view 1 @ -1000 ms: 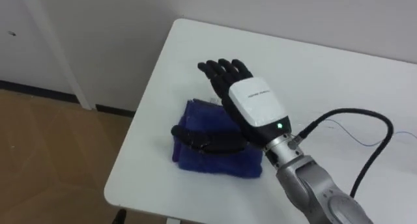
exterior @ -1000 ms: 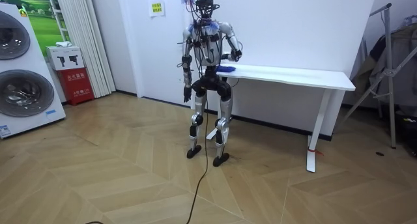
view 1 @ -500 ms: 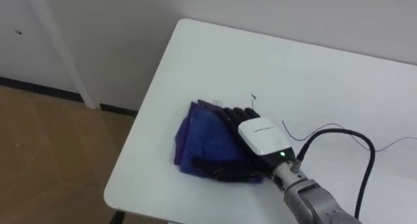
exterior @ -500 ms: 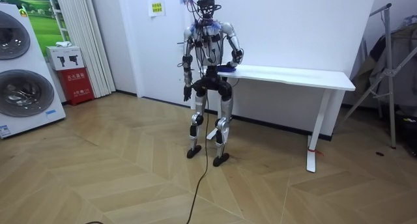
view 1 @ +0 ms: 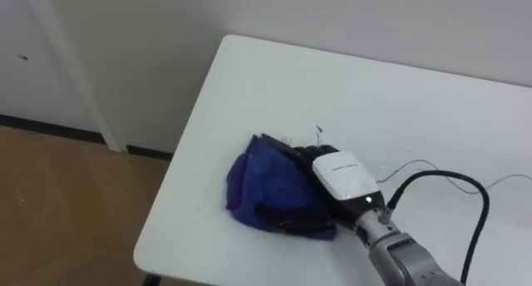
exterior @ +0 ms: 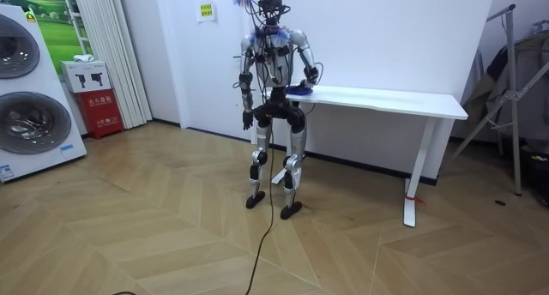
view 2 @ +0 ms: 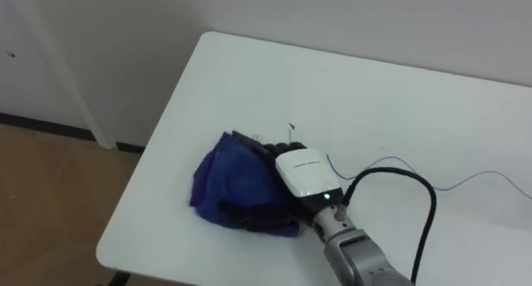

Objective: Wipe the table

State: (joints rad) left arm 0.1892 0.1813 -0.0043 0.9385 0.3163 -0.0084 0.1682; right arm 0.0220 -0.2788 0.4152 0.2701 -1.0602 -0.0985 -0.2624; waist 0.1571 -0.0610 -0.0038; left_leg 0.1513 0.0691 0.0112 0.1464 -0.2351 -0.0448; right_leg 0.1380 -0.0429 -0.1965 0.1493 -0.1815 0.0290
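1. Task object. I see the blue cloth (view 1: 264, 179) lying bunched on the white table (view 1: 374, 95), near the table's left end and close to its near edge. All of the cloth rests on the tabletop; none of it hangs over the edge.

2. Right hand. The right hand (view 1: 341, 176) comes in from the lower right and lies palm down on the right part of the cloth, in contact with it. Its fingers (view 1: 322, 150) run out fairly straight over the far right corner of the cloth. The thumb (view 1: 281, 214) is spread wide and runs along the cloth's near edge. I read this as a flat, pressing hand with no grasp on the fabric. The left part of the cloth lies uncovered.

3. Left hand. In the room view the left hand (exterior: 246, 120) hangs low beside the hip, well apart from the table. I cannot tell how its fingers are set.

4. Stance. In the room view I see the robot standing upright at the table's end on the room view's left, facing the table.
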